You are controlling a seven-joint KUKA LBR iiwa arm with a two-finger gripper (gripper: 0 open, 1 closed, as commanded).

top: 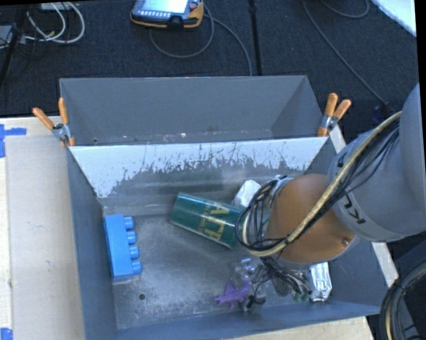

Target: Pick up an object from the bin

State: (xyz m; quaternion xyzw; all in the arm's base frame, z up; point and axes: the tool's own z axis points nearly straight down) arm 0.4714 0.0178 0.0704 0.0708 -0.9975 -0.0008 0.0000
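The gripper (261, 280) hung low over the near right part of the bin (86, 232), under the arm's orange cover (307, 221) and its looped cables. Whether it was open or closed could not be told, because the cover hid most of it from above, and nothing could be made out in its grasp.

Closest to it lay a small purple thing (231, 296) — thin and spiky, perhaps a toy figure — on the bin floor just beside the gripper, toward the near wall. On the gripper's other side, close to the right wall, sat a silvery packet (320, 280). A green can (205, 218) lay on its side mid-bin, its right end running in under the cables, with a white thing (246, 192) just behind it. A blue studded block (121, 245) rested well apart, near the left wall.

The small purple thing looked the likeliest pick. It was probably light, stiff plastic, so weight would be no trouble, but its thin limbs would give little to bear on and it might flick out sideways. Its thicker middle seemed the better hold (the limbs looked too slight). The silvery packet would likely crumple and slide — and the green can, being round, might roll.
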